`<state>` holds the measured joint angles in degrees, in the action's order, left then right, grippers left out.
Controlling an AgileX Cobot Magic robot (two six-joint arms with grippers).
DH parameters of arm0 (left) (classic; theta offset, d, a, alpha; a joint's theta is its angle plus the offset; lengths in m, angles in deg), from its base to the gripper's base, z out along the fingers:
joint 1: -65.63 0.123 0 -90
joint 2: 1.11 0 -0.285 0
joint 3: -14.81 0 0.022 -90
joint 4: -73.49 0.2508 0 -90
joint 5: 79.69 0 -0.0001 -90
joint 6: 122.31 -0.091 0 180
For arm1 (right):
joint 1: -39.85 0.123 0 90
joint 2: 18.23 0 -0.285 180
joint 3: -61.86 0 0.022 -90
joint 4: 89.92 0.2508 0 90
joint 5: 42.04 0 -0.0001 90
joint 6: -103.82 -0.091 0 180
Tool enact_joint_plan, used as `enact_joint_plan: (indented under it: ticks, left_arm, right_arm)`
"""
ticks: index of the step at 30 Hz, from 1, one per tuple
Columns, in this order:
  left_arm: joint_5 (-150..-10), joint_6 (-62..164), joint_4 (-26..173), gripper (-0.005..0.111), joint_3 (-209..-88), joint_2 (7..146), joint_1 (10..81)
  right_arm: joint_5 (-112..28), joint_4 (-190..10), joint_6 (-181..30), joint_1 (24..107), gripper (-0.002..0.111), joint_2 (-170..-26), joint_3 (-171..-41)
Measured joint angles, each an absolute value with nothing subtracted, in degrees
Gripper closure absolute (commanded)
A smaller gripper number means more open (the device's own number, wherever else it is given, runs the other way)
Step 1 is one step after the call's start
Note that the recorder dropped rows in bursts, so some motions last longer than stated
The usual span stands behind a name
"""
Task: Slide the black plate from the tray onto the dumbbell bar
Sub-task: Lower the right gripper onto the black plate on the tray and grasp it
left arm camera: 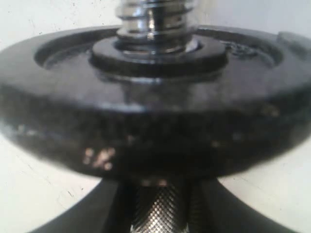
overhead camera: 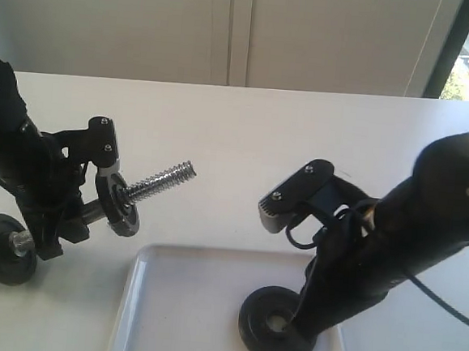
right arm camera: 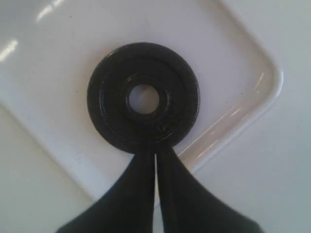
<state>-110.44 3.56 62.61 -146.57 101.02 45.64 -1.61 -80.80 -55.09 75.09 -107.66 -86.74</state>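
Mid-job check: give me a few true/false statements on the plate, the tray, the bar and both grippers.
1. The small matte-black round plate lies in the white glossy rectangular tray. True.
2. The left gripper clamps the chrome dumbbell bar. True.
3. The right gripper is spread wide around the plate. False: its fingers are closed together at the plate's rim.
4. The bar carries no discs. False: a black disc sits beside the left gripper, and another sits near the bar's other end.
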Motion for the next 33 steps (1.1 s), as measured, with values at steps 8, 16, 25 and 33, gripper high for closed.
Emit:
enact_joint_plan:
  ticks: [8,16,25,33]
  left_arm:
    - [-110.4,3.6,62.6,0.107,-146.6,101.0,45.6]
    - [-110.4,3.5,62.6,0.107,-146.6,101.0,45.6]
    - [-110.5,3.5,62.6,0.107,-146.6,101.0,45.6]
    - [-110.5,3.5,62.6,0.107,-146.6,101.0,45.6]
  right_arm:
    - [0.4,-77.2,-54.6,75.9,0.092,-113.1,-87.7]
    - [-0.7,-76.8,-54.5,75.9,0.092,-113.1,-88.1]
    - [-0.9,-77.5,-53.0,75.9,0.056,-113.1,-88.1]
    - [-5.9,-77.6,-50.0,75.9,0.006,-113.1,-88.1]
